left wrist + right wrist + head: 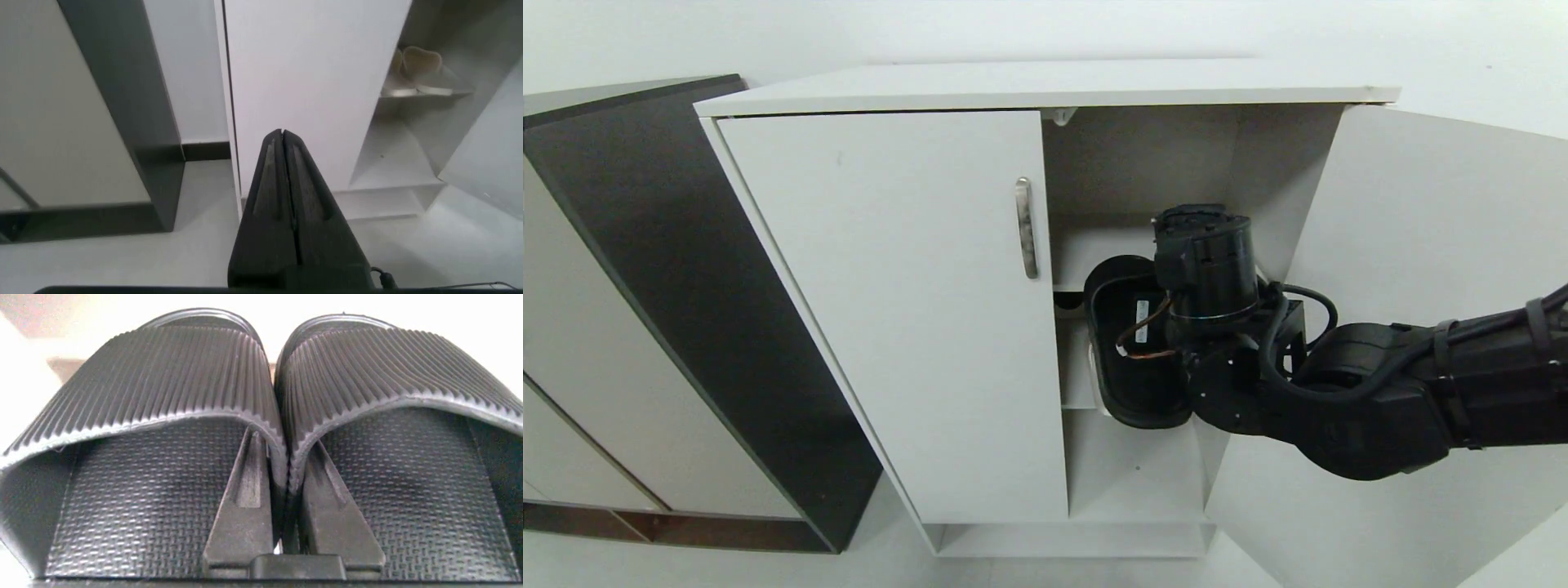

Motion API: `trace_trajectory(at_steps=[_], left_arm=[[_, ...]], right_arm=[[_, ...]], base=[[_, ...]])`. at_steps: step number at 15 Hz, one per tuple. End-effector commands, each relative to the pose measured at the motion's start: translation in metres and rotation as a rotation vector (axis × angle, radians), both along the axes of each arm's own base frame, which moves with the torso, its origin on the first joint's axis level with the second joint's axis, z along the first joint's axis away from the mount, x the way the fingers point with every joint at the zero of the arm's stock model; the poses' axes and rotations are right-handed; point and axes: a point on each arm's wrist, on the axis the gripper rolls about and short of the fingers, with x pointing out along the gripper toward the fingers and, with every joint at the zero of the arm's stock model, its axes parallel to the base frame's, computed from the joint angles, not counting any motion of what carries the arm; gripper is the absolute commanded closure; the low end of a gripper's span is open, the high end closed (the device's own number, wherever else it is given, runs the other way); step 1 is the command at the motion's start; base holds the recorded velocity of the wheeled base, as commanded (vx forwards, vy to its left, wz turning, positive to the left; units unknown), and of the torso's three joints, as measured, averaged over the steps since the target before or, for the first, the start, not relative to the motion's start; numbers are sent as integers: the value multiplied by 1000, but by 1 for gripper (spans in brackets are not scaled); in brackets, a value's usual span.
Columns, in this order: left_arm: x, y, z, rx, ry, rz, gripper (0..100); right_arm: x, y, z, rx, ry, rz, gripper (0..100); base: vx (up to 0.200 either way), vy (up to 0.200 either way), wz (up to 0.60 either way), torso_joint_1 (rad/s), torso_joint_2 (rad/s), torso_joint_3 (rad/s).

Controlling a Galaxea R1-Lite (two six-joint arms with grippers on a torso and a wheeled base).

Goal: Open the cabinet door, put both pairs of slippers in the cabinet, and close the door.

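The white cabinet [1045,86] has its left door [890,310] closed and its right door [1421,245] swung open. My right arm reaches into the open half at middle-shelf height. It holds a pair of black slippers [1131,400] upright, side by side. My right gripper [284,457] is shut on the slippers' two inner strap edges [278,416], pinching them together. A pair of light beige slippers [421,69] lies on a shelf inside the cabinet. My left gripper [282,143] is shut and holds nothing; it hangs low in front of the closed door.
A dark grey cabinet [686,286] stands close on the left. The closed door carries a metal handle [1027,229]. Below the black slippers, the bottom compartment [1127,474] has free room. The open door bounds the space on the right.
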Motion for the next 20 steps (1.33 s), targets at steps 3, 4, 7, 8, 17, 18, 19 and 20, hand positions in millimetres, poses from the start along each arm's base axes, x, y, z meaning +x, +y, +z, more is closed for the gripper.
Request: trace_trajectory(at_steps=[3,4,7,8,17,18,19,20], left_arm=[[0,0,0,0,-1,1,100],[0,0,0,0,-1,1,100],[0,0,0,0,-1,1,100],[0,0,0,0,-1,1,100],[0,0,0,0,-1,1,100],[0,0,0,0,-1,1,100],[0,0,0,0,-1,1,100],[0,0,0,-2,0,1,100]], right_arm=[[-1,1,0,1,-1,2,100],[0,0,0,1,-1,1,100],[1,-1,-2,-6,5,-2,100],[3,-3,-3,-7,6,-11,100],[47,-10,-9,-3,5,-61,100],[48,-12,-8,-4,2,-64,100],[49,-13,-7,1,1,-58,100],[51,-13,-3,8,-5,-47,100]], base=[[200,0,0,1,2,4],[200,0,0,2,7,7],[133,0,0,0,3,0],[0,0,0,0,0,0],[0,0,0,0,0,0],[0,0,0,0,0,0],[0,0,0,0,0,0],[0,0,0,0,0,0]])
